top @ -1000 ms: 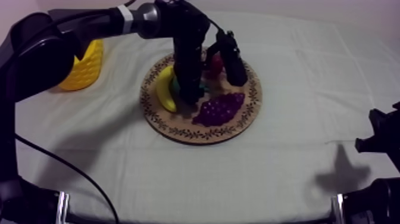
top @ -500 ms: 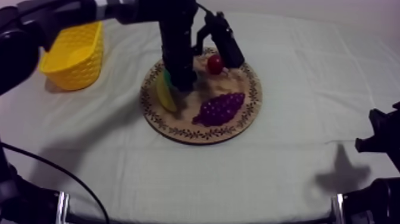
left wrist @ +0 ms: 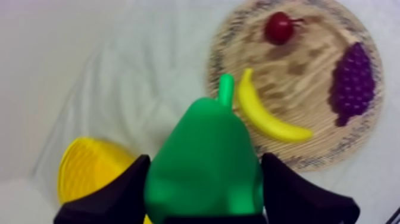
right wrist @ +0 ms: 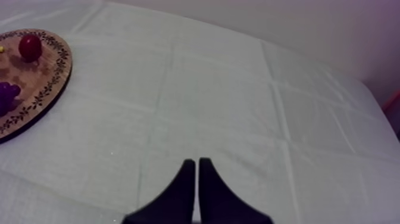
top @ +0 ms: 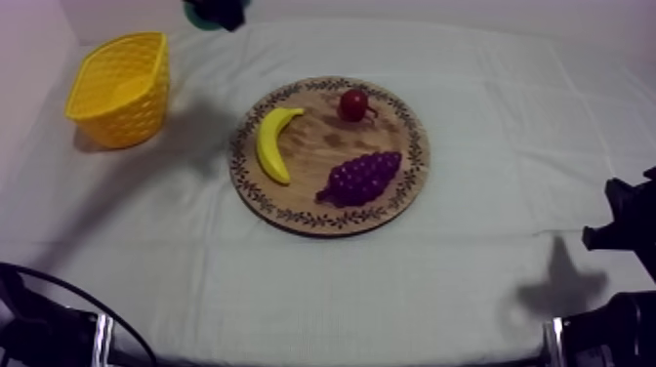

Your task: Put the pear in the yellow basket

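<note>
A green pear [left wrist: 205,161] is clamped between the two black fingers [left wrist: 113,196] of my left gripper [left wrist: 205,176], high above the cloth between the yellow basket [left wrist: 89,170] and the wooden board [left wrist: 309,65]. From above, that gripper [top: 217,10] is a dark shape at the far edge, right of the basket [top: 117,88]. The board [top: 390,137] carries a banana [top: 271,144], a small red fruit [top: 353,104] and purple grapes [top: 359,177]. My right gripper [right wrist: 196,190] rests shut, its fingers a narrow wedge over bare cloth, well right of the board [right wrist: 44,77].
The basket stands at the far left corner with nothing in its visible part. Cloth lies open between basket and board and across the right half. My right arm [top: 625,224] sits low at the right edge.
My left arm has lifted the pear off the board and risen up and back toward the far edge, uncovering the basket and the board. The right arm has stayed still.
</note>
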Available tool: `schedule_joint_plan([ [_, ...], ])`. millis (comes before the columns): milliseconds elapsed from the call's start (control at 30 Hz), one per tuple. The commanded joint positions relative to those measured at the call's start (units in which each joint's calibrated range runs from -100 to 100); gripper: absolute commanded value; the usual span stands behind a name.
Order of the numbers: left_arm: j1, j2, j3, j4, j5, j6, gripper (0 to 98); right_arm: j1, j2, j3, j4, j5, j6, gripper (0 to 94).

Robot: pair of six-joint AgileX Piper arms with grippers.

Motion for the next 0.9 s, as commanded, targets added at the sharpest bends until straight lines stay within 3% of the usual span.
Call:
schedule_joint_plan([
  [0, -3.23, -1.72, 0.73, -0.69, -0.03, 0.43, 54.7, -0.02, -0.01, -0.01, 0.0, 0.0, -0.13, 0.3],
  [400, -15.27, 5.22, 0.0, -2.14, -2.13, 1.11, 55.0, -0.02, -0.01, -0.01, 0.0, 0.0, -0.12, 0.3],
  [667, -19.14, 14.81, -7.47, -2.13, -1.98, 1.36, 56.8, -0.02, -0.01, -0.01, 0.0, 0.0, -0.11, 0.3],
  [767, -19.84, 17.15, -8.03, -2.15, -1.99, 2.13, 62.3, -0.02, -0.01, -0.01, 0.0, 0.0, -0.11, 0.3],
  [867, -20.47, 18.35, -6.99, -1.76, -2.58, 2.75, 75.2, -0.02, -0.01, -0.01, 0.0, 0.0, -0.11, 0.3],
])
